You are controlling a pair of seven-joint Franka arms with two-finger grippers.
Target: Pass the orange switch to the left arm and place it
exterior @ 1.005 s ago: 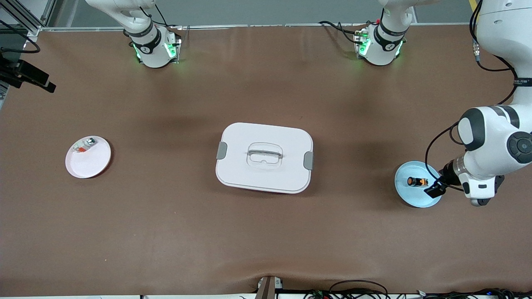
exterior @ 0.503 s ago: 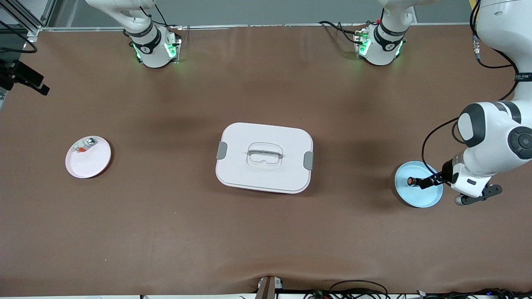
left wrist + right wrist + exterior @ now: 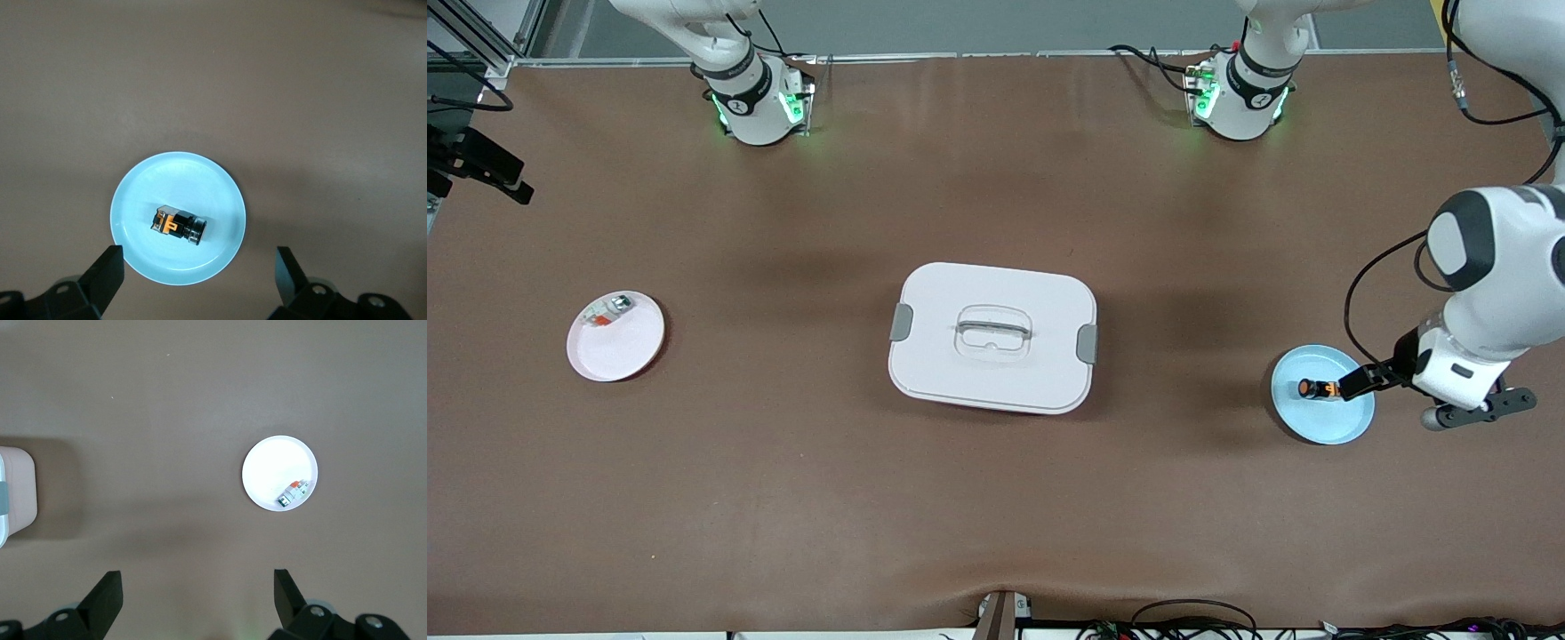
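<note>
- Pink plate (image 3: 615, 336) lies toward the right arm's end of the table, at about 9 o'clock from the box; a whitish part (image 3: 607, 312) with red and green bits sits at the plate's 11 o'clock rim in the front view.
- Right gripper (image 3: 193, 600) hangs high over bare brown table (image 3: 783, 462), fingers (image 3: 105, 595) spread wide apart, nothing between them; its wrist view shows the pink plate (image 3: 279, 474) and a corner of the box (image 3: 15, 495).
- Box (image 3: 992, 337) sits mid-table, lid on, grey clasps at 3 and 9 o'clock.
- Blue plate (image 3: 1321, 425) lies at the box's 3 o'clock, toward the left arm's end.
- Switch (image 3: 1317, 388) lies on its side in the blue plate, near the centre, untouched.
- Left gripper (image 3: 197, 270) is over the blue plate (image 3: 133, 200), fingers (image 3: 107, 270) wide apart, empty, above the switch (image 3: 179, 225).
</note>
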